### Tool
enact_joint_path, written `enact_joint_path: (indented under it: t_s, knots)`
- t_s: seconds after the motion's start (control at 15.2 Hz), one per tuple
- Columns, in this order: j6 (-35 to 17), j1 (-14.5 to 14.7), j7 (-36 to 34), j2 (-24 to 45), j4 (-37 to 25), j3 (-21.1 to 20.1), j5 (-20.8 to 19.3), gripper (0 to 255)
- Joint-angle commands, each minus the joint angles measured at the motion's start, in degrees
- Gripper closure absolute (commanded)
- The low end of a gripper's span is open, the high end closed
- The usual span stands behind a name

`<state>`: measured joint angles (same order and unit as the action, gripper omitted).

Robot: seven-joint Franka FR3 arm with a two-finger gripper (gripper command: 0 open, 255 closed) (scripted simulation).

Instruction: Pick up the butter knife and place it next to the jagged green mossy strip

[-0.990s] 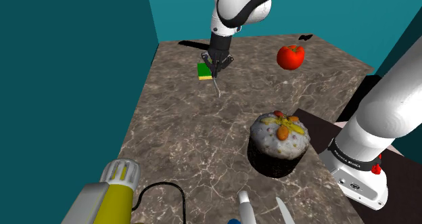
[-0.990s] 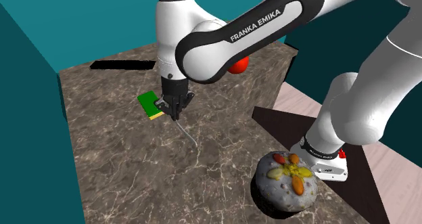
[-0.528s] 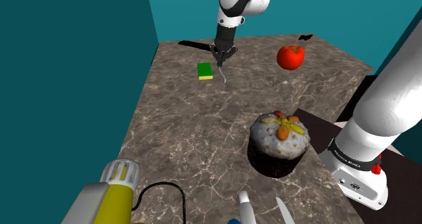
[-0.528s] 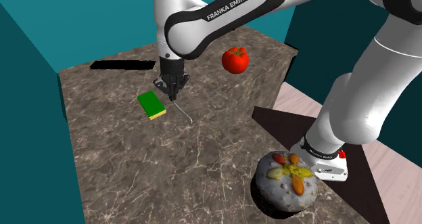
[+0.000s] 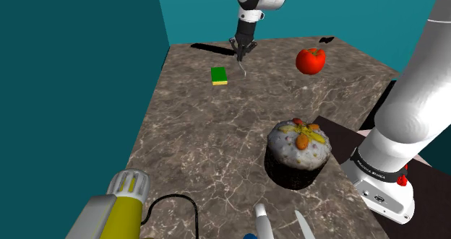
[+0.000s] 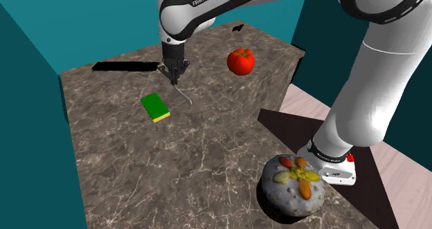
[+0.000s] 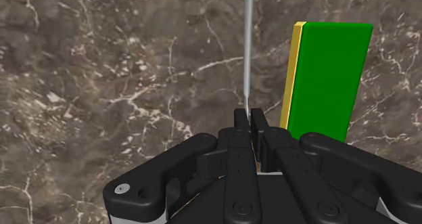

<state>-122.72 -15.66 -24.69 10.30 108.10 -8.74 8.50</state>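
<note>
My gripper [image 5: 241, 57] [image 6: 174, 73] [image 7: 249, 116] is shut on the butter knife [image 5: 243, 68] [image 6: 182, 93] [image 7: 248, 47], a thin grey blade held by one end. The blade hangs down from the fingers, its tip close to the marble tabletop [image 5: 209, 136]. The green flat pad with a yellow underside [image 5: 219, 75] [image 6: 155, 107] [image 7: 326, 80] lies flat on the table. The knife is just beside it, on the shoulder view's right, and does not touch it.
A red tomato [image 5: 311, 60] [image 6: 240, 61] sits toward the far right of the shoulder view. A dark decorated cake [image 5: 298, 153] [image 6: 295, 184] stands near the robot's stand [image 5: 383, 190]. A yellow tool with a black cord [image 5: 116, 209] lies at the near left. Teal walls border the table.
My gripper has carried the knife away from the stand and to the shoulder view's right, from over the green pad to a spot beside it, nearer the far wall.
</note>
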Motion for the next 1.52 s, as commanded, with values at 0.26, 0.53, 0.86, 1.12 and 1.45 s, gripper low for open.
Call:
enact_joint_path:
  t_s: [0.26, 0.53, 0.86, 1.12, 1.45]
  knots:
    - [5.1, -3.0, 4.4, 9.3, -13.6, 2.1, -0.8, 255]
    - [9.5, -4.9, 7.0, 16.5, -24.7, 3.2, -1.1, 255]
    - [6.1, -4.9, 7.4, 17.4, -22.3, 3.2, -1.0, 255]
    - [3.5, -4.9, 7.8, 18.4, -20.6, 3.1, -0.9, 255]
    - [0.6, -4.8, 8.2, 19.7, -19.0, 3.1, -0.8, 255]
